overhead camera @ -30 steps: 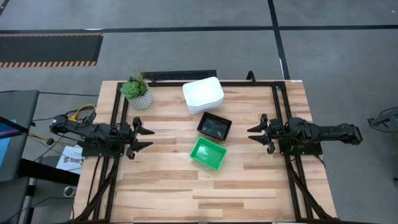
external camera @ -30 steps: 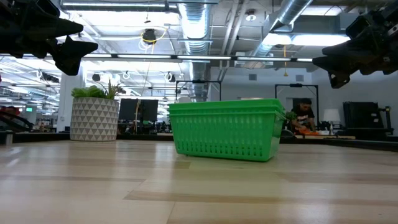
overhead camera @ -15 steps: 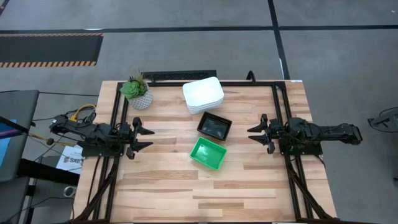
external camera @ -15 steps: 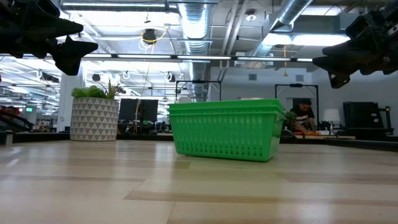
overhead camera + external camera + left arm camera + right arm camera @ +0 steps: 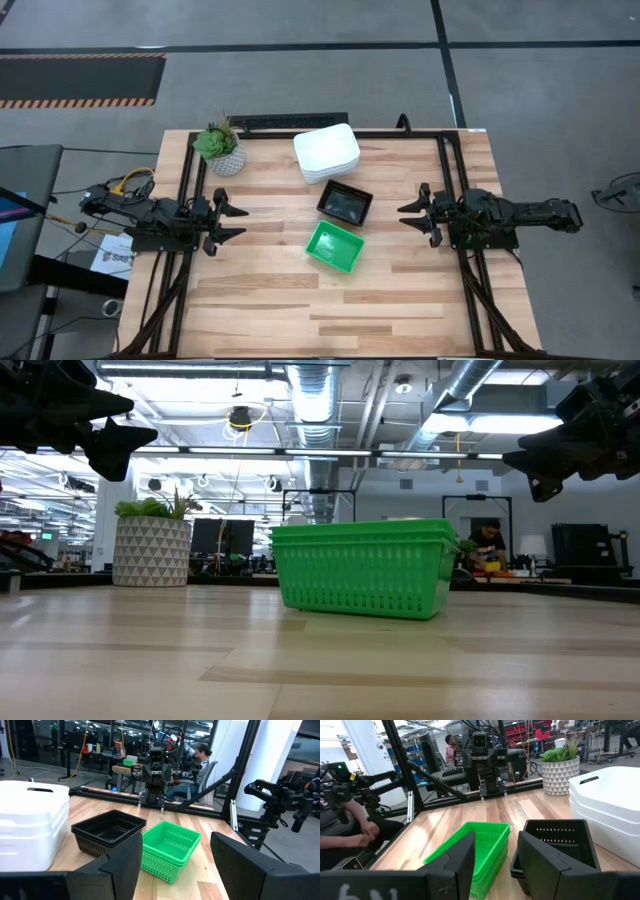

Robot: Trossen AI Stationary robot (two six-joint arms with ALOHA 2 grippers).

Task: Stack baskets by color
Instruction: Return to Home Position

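Three stacks of baskets stand on their bottoms mid-table: white baskets [image 5: 327,153] at the far side, black perforated ones [image 5: 345,203] in the middle, green ones [image 5: 335,246] nearest. The green stack [image 5: 363,568] fills the low view's middle. My left gripper [image 5: 232,223] hovers open at the table's left side, pointing level toward the stacks. My right gripper [image 5: 412,217] hovers open at the right side, facing it. Both are well clear of the baskets. In the left wrist view the black stack [image 5: 107,831] and the green stack [image 5: 169,847] lie beyond the open fingers.
A small potted plant [image 5: 220,147] in a patterned white pot stands at the far left corner. Black frame rails [image 5: 448,170] run along the table's left and right sides. Bare wood lies along the near half [image 5: 320,310]. A person [image 5: 350,820] sits beyond the table.
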